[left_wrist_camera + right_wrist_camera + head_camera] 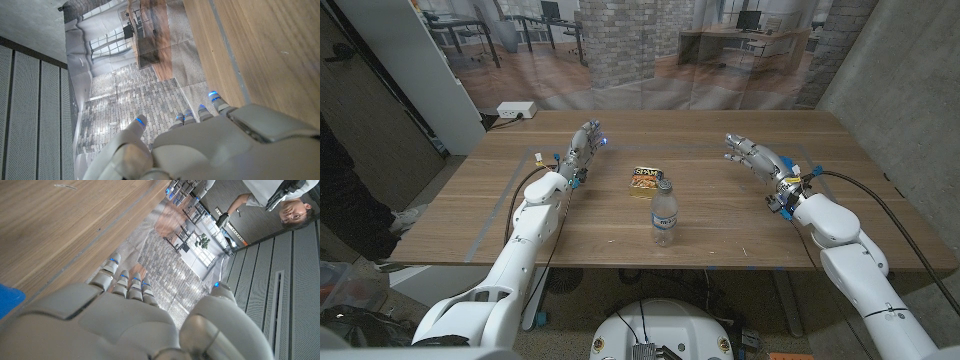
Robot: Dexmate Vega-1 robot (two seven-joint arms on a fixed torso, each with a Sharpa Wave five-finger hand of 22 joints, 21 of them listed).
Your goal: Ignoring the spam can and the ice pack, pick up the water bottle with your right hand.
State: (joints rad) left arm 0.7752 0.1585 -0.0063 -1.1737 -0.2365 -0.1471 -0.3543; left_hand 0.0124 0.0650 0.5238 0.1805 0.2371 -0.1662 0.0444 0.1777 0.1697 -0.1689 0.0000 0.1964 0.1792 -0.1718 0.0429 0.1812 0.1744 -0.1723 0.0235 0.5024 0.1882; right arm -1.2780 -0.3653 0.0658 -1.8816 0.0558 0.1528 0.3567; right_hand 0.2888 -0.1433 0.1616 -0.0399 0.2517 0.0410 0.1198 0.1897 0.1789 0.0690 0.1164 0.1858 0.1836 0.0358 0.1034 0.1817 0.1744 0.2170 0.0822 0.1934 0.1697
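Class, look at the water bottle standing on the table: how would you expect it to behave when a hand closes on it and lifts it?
The water bottle stands upright, tall and narrow, so a sideways nudge would probably tip it. Its clear plastic wall looks thin, so it may give under a firm squeeze. Being round, it would likely roll if knocked over, perhaps toward the spam can close behind it.

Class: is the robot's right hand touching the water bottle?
Apart. The head view shows bare table between the right hand and the water bottle.

A white power strip (515, 109) lies on the back left corner of the wooden table (720, 225).
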